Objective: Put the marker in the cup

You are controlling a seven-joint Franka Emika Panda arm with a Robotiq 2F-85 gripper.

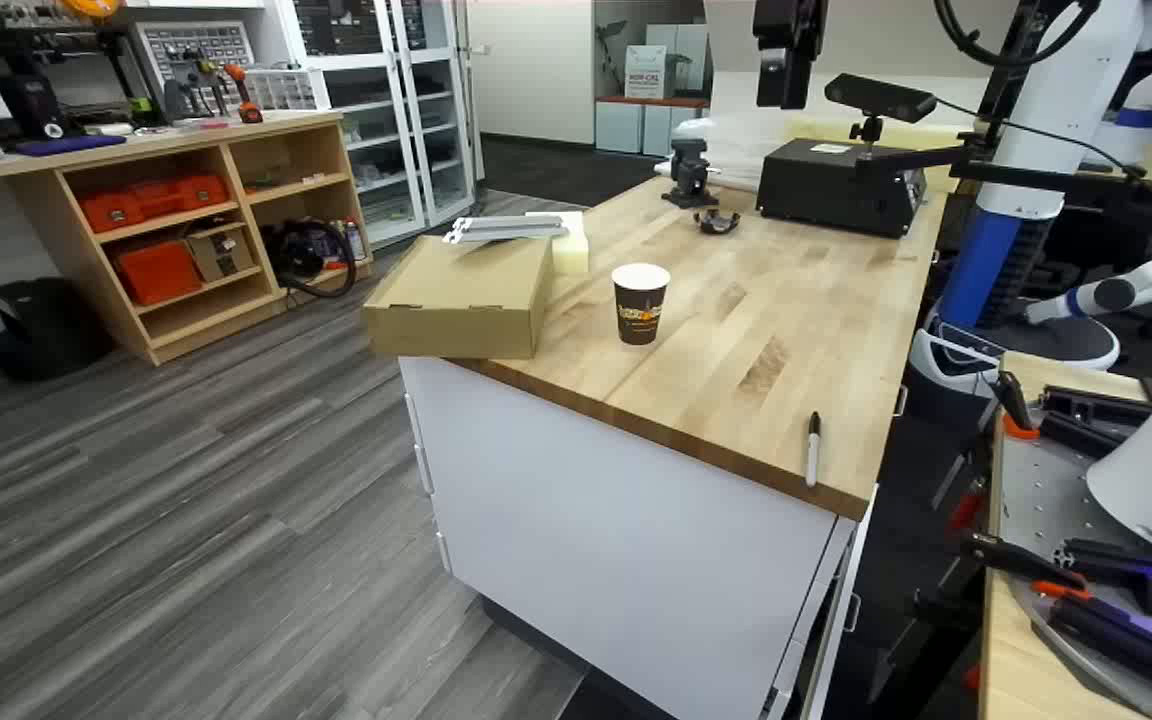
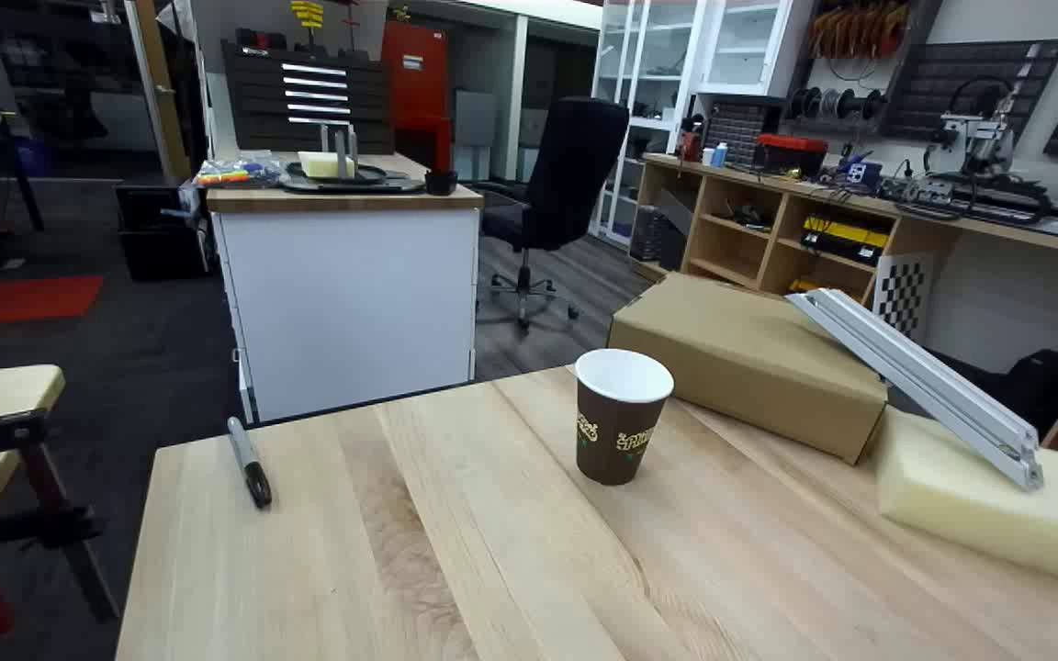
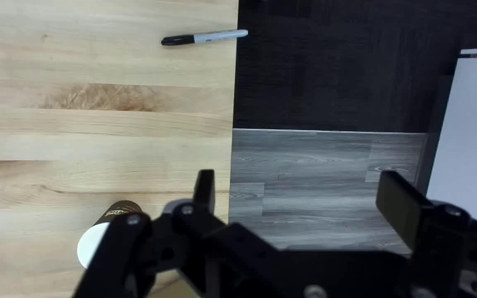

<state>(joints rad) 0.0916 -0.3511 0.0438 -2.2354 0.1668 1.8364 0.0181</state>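
With claw spread wide, can read NOR-CAL on distant box. Can't decipher lettering on cup or marker (too blurred).

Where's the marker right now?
In the wrist view, the marker lies near the picture's top, on the wooden tabletop, its grey end poking just past the edge. The cup stands lower down, to the left.

Soft light brightens the wooden tabletop; the carpet sinks almost to black. The wrist view blurs the near-black gripper, washing out the inside of the paper cup.
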